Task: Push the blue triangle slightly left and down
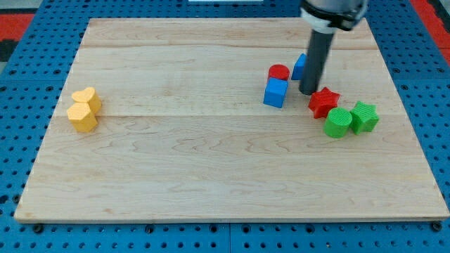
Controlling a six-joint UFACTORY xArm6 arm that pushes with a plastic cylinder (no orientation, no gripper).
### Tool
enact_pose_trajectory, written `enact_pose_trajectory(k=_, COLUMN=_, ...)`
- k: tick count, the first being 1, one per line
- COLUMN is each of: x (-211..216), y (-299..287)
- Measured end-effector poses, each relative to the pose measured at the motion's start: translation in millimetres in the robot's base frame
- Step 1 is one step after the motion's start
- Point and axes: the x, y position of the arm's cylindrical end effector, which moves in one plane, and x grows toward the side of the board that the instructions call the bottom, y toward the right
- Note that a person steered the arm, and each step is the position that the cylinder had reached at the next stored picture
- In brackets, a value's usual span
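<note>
The blue triangle (299,67) lies right of the middle near the view's top, partly hidden behind my rod; its left half and peak show. My tip (308,92) rests on the board just below and right of it, apparently touching or nearly so. A red cylinder (279,72) sits just left of the triangle. A blue cube (275,92) is below the red cylinder, left of my tip. A red star (324,102) lies just right of and below my tip.
A green cylinder (338,123) and a green star-like block (364,117) sit side by side at the right. A yellow heart (87,98) and a yellow hexagon (82,117) touch at the left. The wooden board (211,176) ends at a blue pegboard surround.
</note>
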Motion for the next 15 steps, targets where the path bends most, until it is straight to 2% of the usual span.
enact_pose_trajectory(k=1, x=-11.4, y=32.6)
enact_pose_trajectory(k=2, x=-28.3, y=30.2)
enact_pose_trajectory(k=4, x=-35.4, y=-21.7)
enact_pose_trajectory(k=5, x=-27.7, y=4.7)
enact_pose_trajectory(k=6, x=-37.4, y=18.0)
enact_pose_trajectory(k=8, x=-82.8, y=-29.1)
enact_pose_trajectory(k=9, x=-83.3, y=-34.7)
enact_pose_trajectory(k=10, x=-85.0, y=-11.2)
enact_pose_trajectory(k=13, x=-91.0, y=-83.0)
enact_pose_trajectory(k=15, x=-96.0, y=-60.5)
